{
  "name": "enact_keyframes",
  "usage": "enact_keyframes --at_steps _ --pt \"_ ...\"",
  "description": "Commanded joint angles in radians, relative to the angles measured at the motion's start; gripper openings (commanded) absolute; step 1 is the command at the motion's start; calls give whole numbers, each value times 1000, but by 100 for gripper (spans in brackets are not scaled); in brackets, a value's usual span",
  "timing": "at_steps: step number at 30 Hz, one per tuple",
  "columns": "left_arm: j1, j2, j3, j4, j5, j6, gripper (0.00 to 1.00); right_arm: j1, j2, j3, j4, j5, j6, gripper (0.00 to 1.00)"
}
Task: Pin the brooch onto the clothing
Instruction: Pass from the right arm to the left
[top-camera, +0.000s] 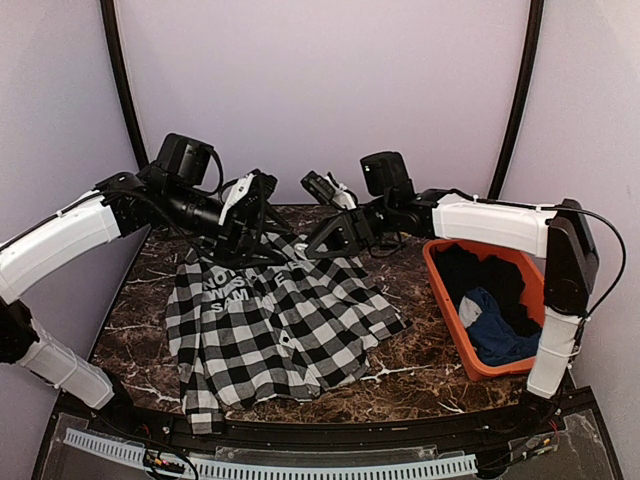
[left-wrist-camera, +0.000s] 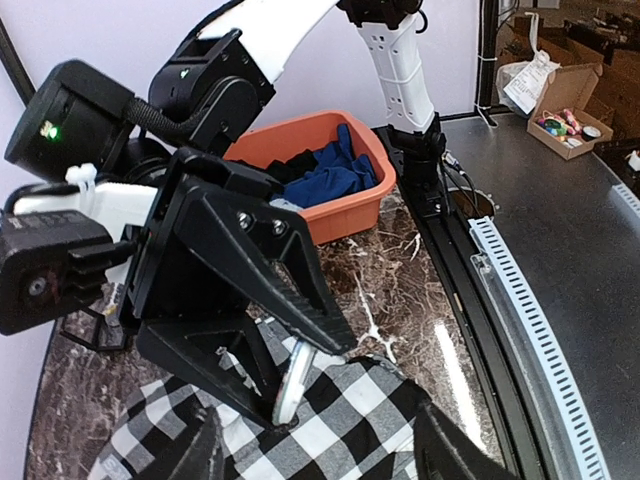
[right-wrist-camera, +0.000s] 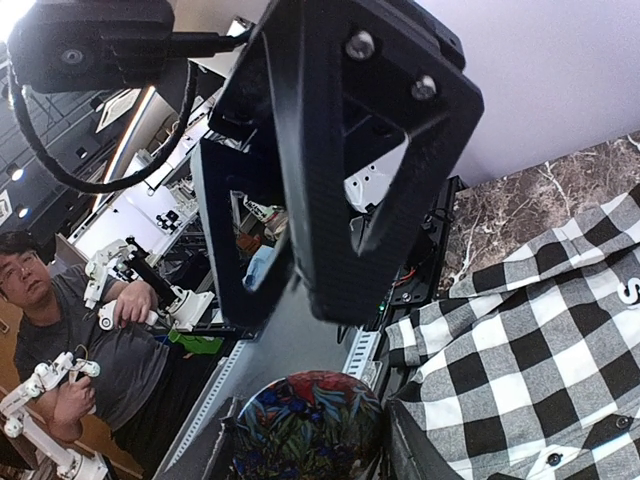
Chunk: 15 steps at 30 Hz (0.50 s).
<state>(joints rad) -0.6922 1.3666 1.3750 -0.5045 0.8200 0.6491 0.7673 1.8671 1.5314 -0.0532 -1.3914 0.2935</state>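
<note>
Two robot arms meet over the far edge of a black-and-white checked shirt (top-camera: 280, 320) spread flat on a marble table (top-camera: 420, 375), the overhead view shows. Only the right wrist camera reveals the face of the brooch (right-wrist-camera: 305, 415): a round badge with a bright floral print, clamped in the right claw (right-wrist-camera: 308, 450). From the left wrist camera it appears edge-on, a thin silver rim over the checks; contact cannot be told. The left claw (left-wrist-camera: 325, 450) hangs spread wide over the cloth, holding nothing. An orange bin (top-camera: 440, 290) to the right holds a blue garment (top-camera: 500, 335).
</note>
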Motion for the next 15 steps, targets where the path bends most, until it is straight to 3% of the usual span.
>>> enact_keyframes --at_steps 1,6,15 --pt "-10 57 32 -74 29 39 58 17 -1 23 -16 2 -5 28" --pt "-17 91 64 -100 35 41 45 24 1 37 -71 11 -39 28" --pt "-27 93 55 -92 53 40 31 29 6 42 -122 25 -77 28"
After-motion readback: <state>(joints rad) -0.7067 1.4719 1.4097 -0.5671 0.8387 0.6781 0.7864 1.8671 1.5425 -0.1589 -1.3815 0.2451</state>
